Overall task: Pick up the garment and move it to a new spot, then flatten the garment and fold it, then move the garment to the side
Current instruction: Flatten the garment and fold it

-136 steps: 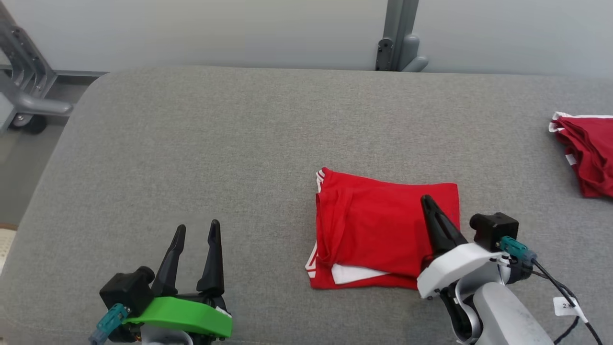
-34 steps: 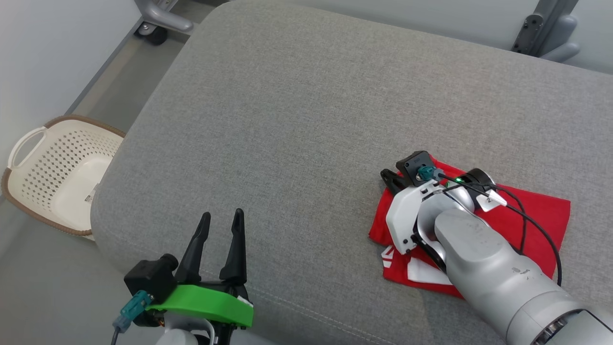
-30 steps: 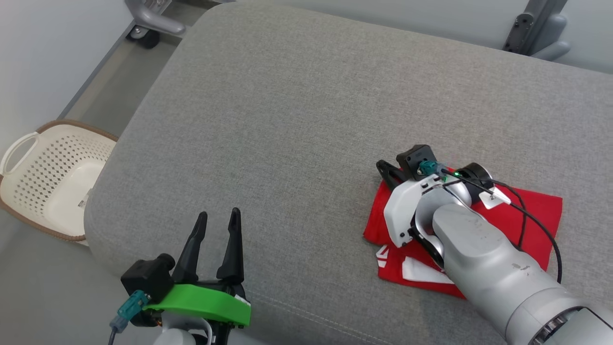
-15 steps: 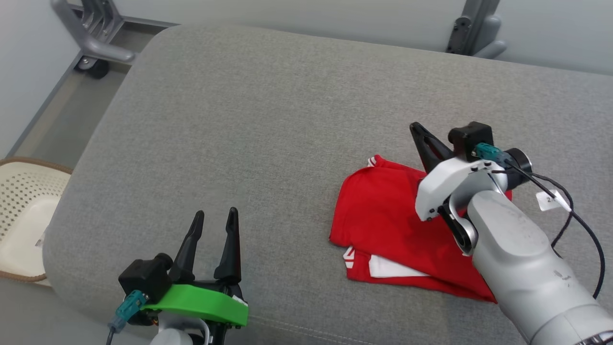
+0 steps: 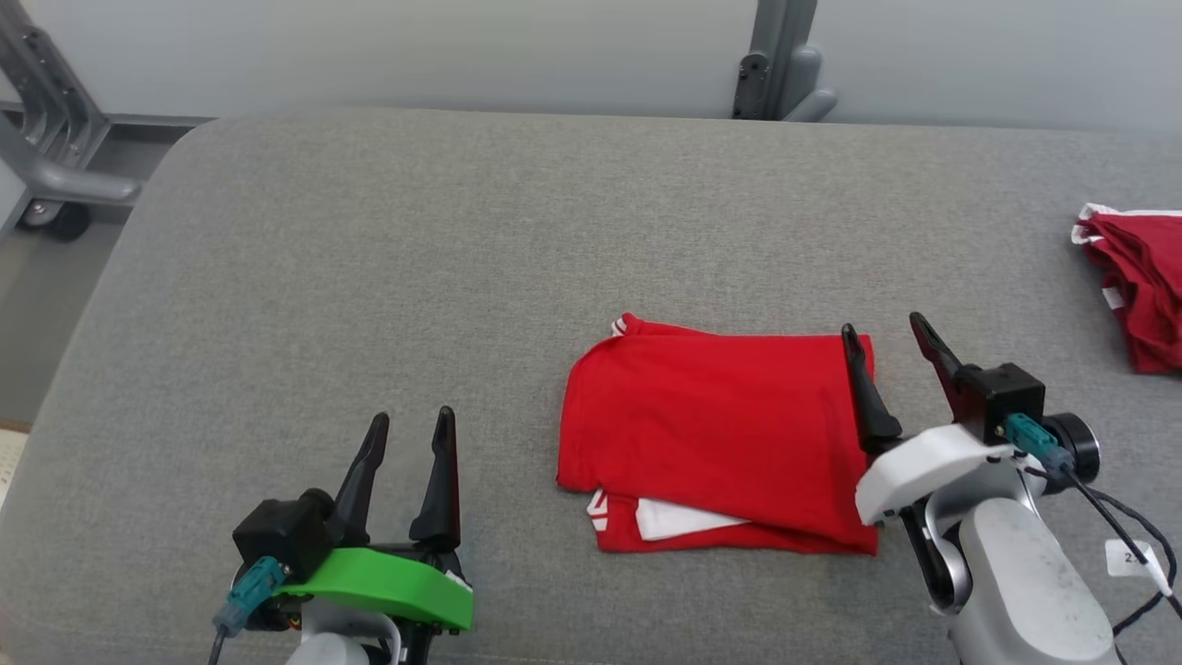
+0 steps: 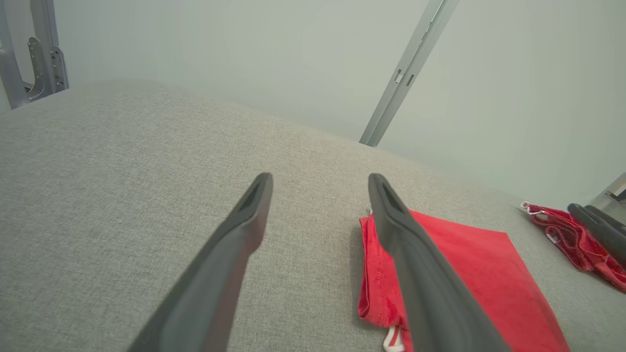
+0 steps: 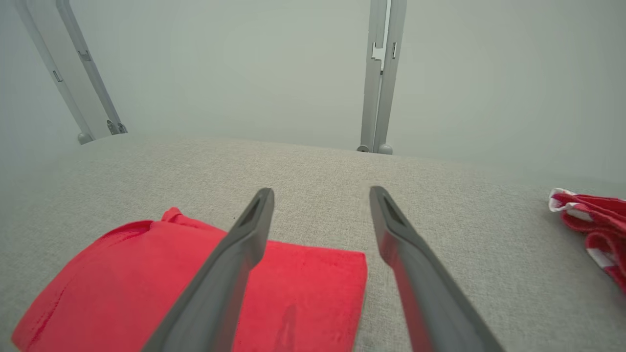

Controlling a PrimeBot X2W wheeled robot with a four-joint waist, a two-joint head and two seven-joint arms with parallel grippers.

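A grey woven cushion (image 5: 369, 277) before a pale wall (image 5: 369, 46), with the folded red garment (image 5: 711, 434) let go by the right claw (image 5: 882, 324).
A second ago the right claw's fingers were pressed together on the garment; now they are spread with nothing held, and the garment is left flat just left of that claw. The left claw (image 5: 412, 416) is kept spread and empty, well apart on the garment's far side. Two claws and two red cloths are counted: the smooth folded rectangle with white trim, and a crumpled bundle (image 5: 1136, 286) far right of the right claw.
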